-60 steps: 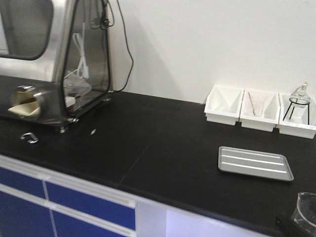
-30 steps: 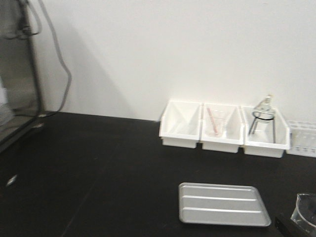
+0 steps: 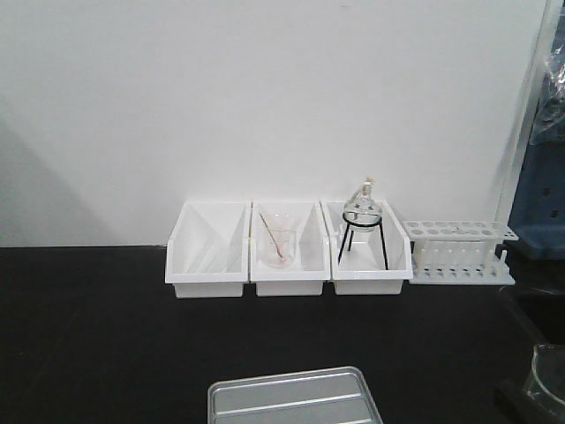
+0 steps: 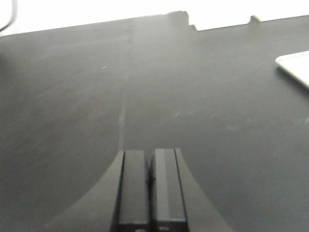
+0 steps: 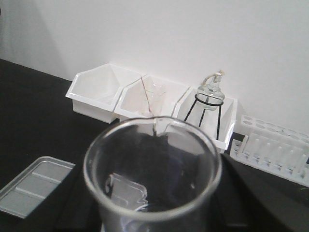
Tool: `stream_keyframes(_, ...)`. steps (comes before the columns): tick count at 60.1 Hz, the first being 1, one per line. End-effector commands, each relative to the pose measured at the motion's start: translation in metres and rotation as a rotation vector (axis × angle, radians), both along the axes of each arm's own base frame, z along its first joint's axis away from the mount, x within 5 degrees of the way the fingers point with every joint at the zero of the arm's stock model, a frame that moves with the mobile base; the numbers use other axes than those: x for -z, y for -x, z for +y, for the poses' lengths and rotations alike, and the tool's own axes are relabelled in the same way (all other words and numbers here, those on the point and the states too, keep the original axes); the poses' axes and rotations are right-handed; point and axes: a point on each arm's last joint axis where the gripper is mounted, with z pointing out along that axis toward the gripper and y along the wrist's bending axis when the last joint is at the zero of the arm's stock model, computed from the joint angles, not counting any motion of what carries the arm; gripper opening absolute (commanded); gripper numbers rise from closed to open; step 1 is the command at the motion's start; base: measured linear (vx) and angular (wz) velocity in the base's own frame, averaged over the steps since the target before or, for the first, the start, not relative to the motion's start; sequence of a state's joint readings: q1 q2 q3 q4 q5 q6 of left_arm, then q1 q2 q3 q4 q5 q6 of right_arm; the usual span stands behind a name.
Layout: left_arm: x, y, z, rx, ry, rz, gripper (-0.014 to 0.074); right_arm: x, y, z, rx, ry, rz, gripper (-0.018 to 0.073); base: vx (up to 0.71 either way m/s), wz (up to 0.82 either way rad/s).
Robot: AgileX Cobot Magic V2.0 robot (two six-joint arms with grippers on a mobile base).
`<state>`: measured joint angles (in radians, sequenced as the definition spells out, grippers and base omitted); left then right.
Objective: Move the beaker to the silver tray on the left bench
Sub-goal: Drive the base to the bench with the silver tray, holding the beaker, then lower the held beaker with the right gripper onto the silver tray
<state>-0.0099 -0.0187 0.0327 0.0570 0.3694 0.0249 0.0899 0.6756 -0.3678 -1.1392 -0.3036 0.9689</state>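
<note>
Your right fingers [image 5: 227, 203] seem to grip the upright beaker [image 5: 152, 169] at the front view's lower right, the silver tray [image 3: 296, 397] lies to its left on the surface [image 3: 88, 336], and your left fingers [image 4: 135, 188] are closed on nothing.

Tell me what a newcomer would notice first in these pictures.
The beaker fills the right wrist view, its open rim close to the camera. Behind it, three white bins line the wall on the black bench, the right one holding a round flask. The silver tray lies at the front view's lower edge.
</note>
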Motion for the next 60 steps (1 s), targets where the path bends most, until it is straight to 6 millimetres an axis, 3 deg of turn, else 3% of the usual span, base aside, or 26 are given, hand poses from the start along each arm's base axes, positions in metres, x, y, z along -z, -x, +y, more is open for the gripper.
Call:
stream_keyframes(1, 0.000, -0.002, -0.001, 0.009, 0.005, -0.062, 0.0001, -0.012, -0.001, 0.001, -0.017, -0.027, -0.039, -0.0011, 0.09, -0.22)
stream_keyframes(20, 0.000, -0.002, -0.001, 0.009, 0.005, -0.062, 0.0001, -0.012, 0.000, 0.002, -0.021, -0.028, -0.041, -0.0011, 0.03, -0.06)
stream_keyframes(36, 0.000, -0.002, -0.001, 0.009, 0.005, -0.062, 0.0001, -0.018, 0.002, 0.012, -0.139, -0.089, -0.092, -0.0011, 0.00, 0.00)
stream_keyframes(44, 0.000, -0.002, -0.001, 0.009, 0.005, -0.062, 0.0001, -0.010, -0.026, 0.011, -0.096, -0.203, 0.012, -0.0011, 0.00, 0.00)
stream_keyframes(49, 0.000, -0.002, -0.001, 0.009, 0.005, -0.062, 0.0001, -0.003, -0.055, 0.016, -0.118, -0.195, 0.037, -0.0011, 0.00, 0.00)
stream_keyframes(56, 0.000, -0.002, -0.001, 0.009, 0.005, -0.062, 0.0001, 0.009, -0.098, 0.032, -0.276, -0.195, -0.020, -0.0011, 0.00, 0.00)
stream_keyframes(60, 0.000, -0.002, -0.001, 0.009, 0.005, -0.062, 0.0001, 0.025, -0.125, 0.041, -0.361, -0.192, -0.031, -0.0011, 0.00, 0.00)
